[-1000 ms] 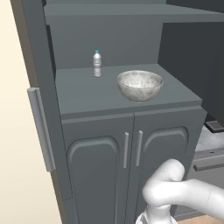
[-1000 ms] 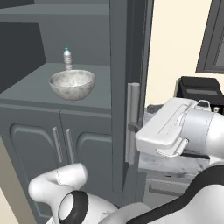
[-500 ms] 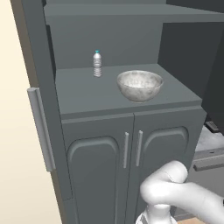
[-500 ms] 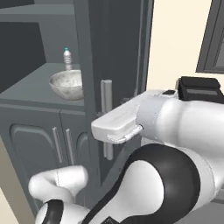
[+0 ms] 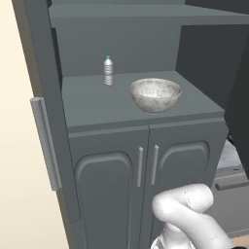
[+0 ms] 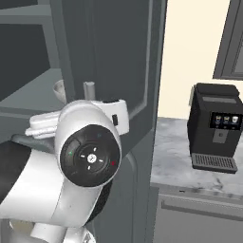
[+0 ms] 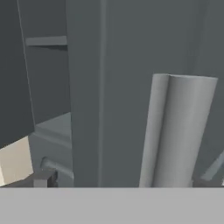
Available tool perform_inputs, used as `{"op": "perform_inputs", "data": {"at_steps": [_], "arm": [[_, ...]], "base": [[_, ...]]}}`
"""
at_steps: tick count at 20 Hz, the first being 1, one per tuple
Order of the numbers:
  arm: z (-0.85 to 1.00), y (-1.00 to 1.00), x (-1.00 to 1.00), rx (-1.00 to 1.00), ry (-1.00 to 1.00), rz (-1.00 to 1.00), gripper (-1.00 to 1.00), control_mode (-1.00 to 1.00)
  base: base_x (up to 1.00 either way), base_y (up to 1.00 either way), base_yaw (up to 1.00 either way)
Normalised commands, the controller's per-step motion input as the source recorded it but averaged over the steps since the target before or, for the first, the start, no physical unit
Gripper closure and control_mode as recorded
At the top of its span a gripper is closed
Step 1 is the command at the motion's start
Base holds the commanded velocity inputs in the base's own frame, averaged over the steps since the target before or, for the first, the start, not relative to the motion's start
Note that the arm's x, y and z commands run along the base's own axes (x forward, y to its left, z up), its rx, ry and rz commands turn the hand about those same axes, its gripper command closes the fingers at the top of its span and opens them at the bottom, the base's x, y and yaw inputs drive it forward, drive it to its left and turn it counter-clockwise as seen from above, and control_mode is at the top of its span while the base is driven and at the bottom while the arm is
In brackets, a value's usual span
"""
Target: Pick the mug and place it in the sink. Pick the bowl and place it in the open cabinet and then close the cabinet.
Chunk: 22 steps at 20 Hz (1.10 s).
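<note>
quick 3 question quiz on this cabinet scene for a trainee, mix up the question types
1. True or false: the bowl sits on the cabinet shelf.
2. What stands behind and to the left of the bowl in the left base view? A) green mug B) small bottle C) kettle
3. Fill in: on the counter right of the cabinet stands a black ____ machine.

Key: 1 true; 2 B; 3 coffee
</note>
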Motion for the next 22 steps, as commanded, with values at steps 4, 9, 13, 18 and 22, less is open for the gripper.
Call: {"op": "perform_inputs", "data": {"at_steps": [4, 9, 13, 18, 22], "arm": [[-0.22, 1.00, 0.33, 0.00, 0.09, -0.48, -1.00, -1.00], [-0.16, 1.00, 0.43, 0.00, 0.04, -0.47, -1.00, -1.00], [-0.28, 1.00, 0.54, 0.00, 0.07, -0.41, -1.00, -1.00], [-0.39, 1.00, 0.51, 0.00, 0.04, -0.30, -1.00, -1.00], [-0.43, 0.70, 0.86, 0.03, 0.16, 0.00, -1.00, -1.00]], "base": [[0.00, 0.00, 0.00], [0.00, 0.00, 0.00], [0.00, 0.00, 0.00], [0.00, 0.00, 0.00], [0.00, 0.00, 0.00]]}}
